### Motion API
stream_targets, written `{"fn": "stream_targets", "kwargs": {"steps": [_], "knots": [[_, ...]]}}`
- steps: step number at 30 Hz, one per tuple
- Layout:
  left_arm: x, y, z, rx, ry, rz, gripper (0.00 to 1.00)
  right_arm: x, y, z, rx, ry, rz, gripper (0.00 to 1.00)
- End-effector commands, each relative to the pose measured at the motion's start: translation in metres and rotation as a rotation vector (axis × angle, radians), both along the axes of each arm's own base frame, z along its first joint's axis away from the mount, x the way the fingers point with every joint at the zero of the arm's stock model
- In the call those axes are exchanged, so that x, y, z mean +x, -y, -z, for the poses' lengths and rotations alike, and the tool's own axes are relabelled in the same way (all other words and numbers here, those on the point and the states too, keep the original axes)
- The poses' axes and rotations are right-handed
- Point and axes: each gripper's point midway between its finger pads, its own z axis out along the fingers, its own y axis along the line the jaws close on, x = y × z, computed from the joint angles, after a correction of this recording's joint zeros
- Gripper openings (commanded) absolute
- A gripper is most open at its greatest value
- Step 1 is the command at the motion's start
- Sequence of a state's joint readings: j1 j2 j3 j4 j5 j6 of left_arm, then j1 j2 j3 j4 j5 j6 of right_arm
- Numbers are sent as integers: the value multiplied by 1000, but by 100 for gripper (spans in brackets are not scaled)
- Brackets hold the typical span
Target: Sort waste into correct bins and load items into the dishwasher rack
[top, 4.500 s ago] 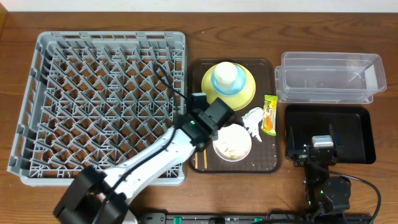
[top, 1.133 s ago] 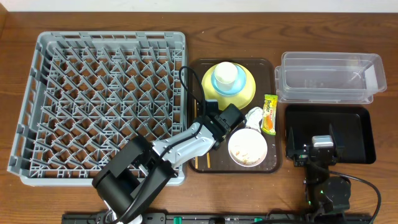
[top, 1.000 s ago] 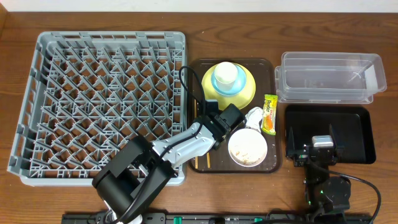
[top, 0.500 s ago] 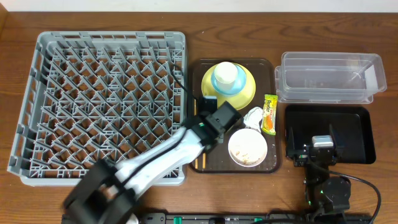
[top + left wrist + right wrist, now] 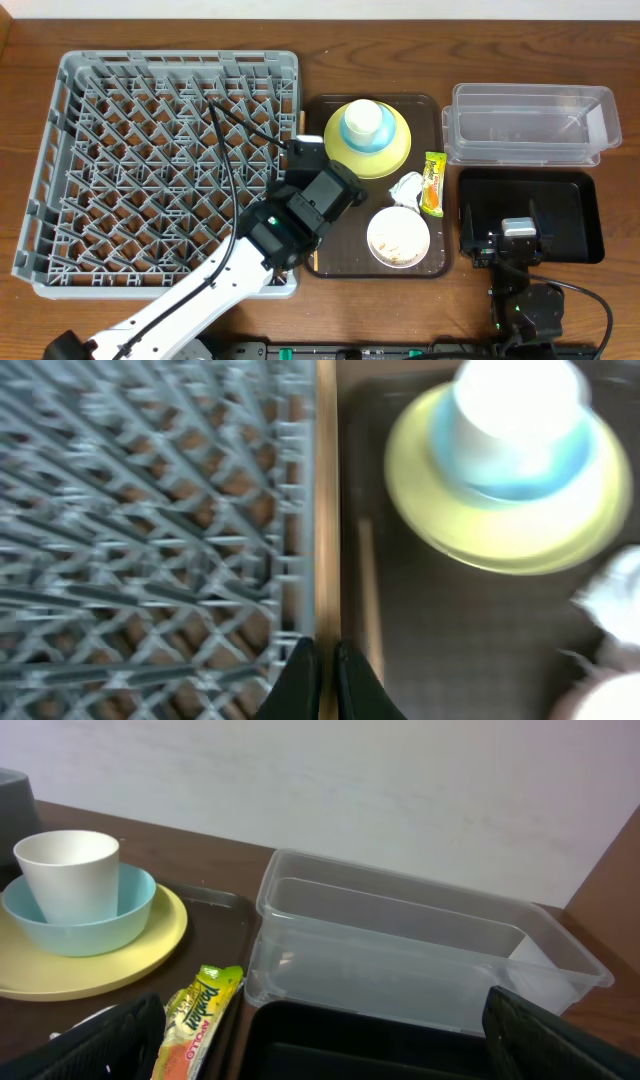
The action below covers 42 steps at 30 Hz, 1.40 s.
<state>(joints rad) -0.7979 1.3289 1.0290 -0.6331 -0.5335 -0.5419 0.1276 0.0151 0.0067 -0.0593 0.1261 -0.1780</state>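
Pinched a wooden chopstick (image 5: pixel 327 510) in the closed left gripper (image 5: pixel 322 678), above the seam between dishwasher rack (image 5: pixel 150 510) and brown tray (image 5: pixel 420 630); stood with right gripper (image 5: pixel 320 1045) spread wide, empty. Risked the thin stick pivoting in so narrow a grip, or dropping through the lattice.

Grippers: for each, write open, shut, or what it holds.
Left gripper: shut, apparently on a thin wooden chopstick.
Right gripper: open, holding nothing.

Lab-like test setup — wooden table (image 5: pixel 400 60), bare white wall (image 5: pixel 350 790).
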Motion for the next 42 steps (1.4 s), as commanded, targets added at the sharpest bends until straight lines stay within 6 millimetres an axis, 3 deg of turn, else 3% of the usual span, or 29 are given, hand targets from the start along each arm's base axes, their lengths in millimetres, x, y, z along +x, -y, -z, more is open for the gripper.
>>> {"fn": "stream_targets", "kwargs": {"steps": [1, 6, 16, 22, 25, 28, 33, 42], "knots": [[12, -25, 1, 98, 24, -72, 6, 0, 1, 1, -11, -5, 0, 99], [22, -41, 19, 108, -36, -124, 6, 0, 1, 1, -11, -5, 0, 99], [33, -40, 55, 81, -159, -87, 6, 0, 1, 1, -11, -5, 0, 99], [34, -39, 55, 81, -156, -86, 34, 0, 1, 1, -11, -5, 0, 99], [34, -39, 55, 82, -157, -85, 42, 0, 1, 1, -11, -5, 0, 99], [34, -39, 55, 86, -157, -80, 43, 0, 1, 1, -11, -5, 0, 99], [29, -38, 44, 63, -144, -67, 43, 0, 1, 1, -11, -5, 0, 99], [-1, -13, -22, -210, -64, 73, 43, 0, 1, 2, -11, -5, 0, 99]]}}
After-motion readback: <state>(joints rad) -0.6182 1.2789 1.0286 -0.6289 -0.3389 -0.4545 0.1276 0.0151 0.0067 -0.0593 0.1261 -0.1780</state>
